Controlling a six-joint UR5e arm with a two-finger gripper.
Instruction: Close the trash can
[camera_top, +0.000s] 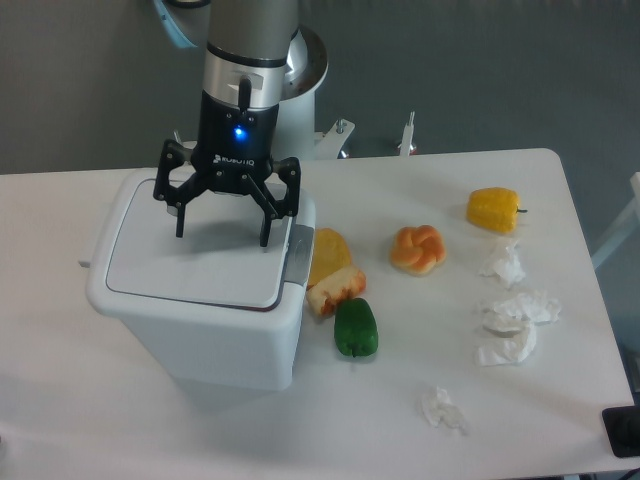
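The trash can (215, 335) is a large white bin at the left of the table. Its flat white lid (190, 265) lies down on the rim, and the grey latch tab (299, 252) shows at its right edge. My gripper (223, 238) hangs just above the back part of the lid, pointing down. Its black fingers (268, 222) are spread wide with nothing between them. I cannot tell whether the fingertips touch the lid.
Right of the bin lie a yellow and orange food piece (331, 270) and a green pepper (355, 328). Farther right are an orange bun (418, 249), a yellow pepper (494, 209) and several crumpled white tissues (514, 325). The robot base (300, 70) stands behind the bin.
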